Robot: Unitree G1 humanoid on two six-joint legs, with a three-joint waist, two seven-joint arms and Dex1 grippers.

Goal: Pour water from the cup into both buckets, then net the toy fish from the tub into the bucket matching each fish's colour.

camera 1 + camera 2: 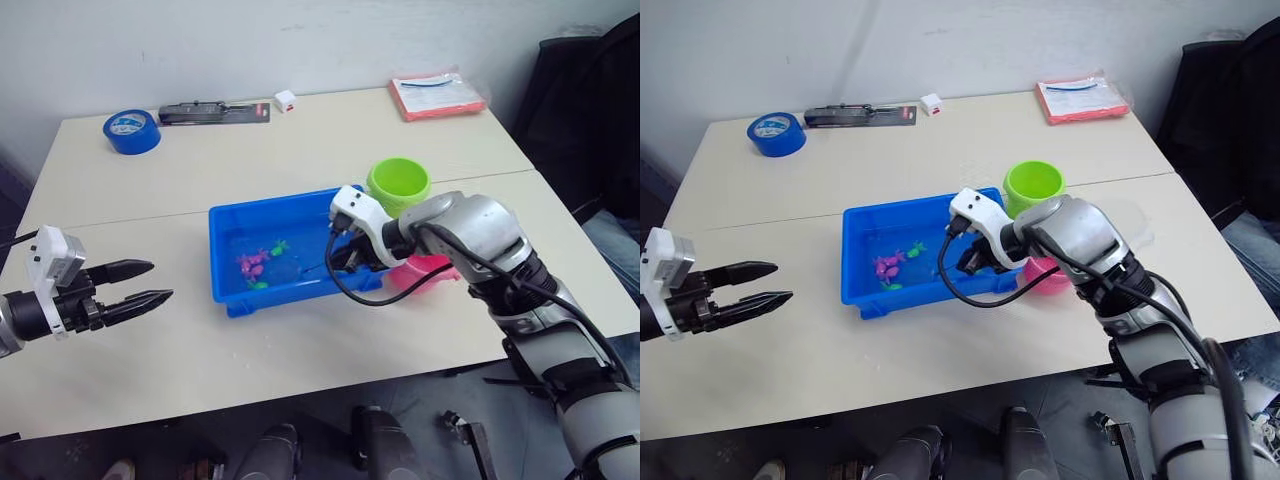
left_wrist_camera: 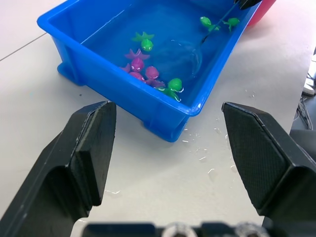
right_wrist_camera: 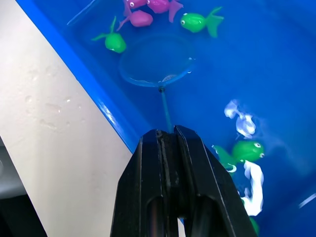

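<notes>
Looking down from the head camera, you see the shallow bright blue plastic tub (image 1: 290,250) sitting mid-bench on the pale bench (image 1: 300,140), with water and a small cluster of tiny magenta and green toy fish (image 1: 255,265) in it. Your right end effector (image 1: 345,255) reaches over the tub's right end. The lime green round plastic bucket (image 1: 398,185) stands just behind the tub's far right corner, and the pink bucket (image 1: 425,270) sits just beside the tub's right end, partly hidden by your right arm. Your left end effector (image 1: 140,283) hovers left of the tub, well apart from it, fingers spread and empty. At the far edge lie a blue tape roll (image 1: 131,131), a black packaged tool (image 1: 213,112) and a red-edged packet (image 1: 437,95).

From the left wrist camera, you see two black fingers (image 2: 89,143) held wide apart over bare bench, the tub ahead with fish clustered near its near wall, and water droplets on the bench.

From the right wrist camera, your right end effector's fingers (image 3: 170,182) are pinched together on the thin stick handle of the small blue-rimmed round net (image 3: 155,64). The hoop sits in the water, with magenta and green fish just beyond its rim and none inside it.
</notes>
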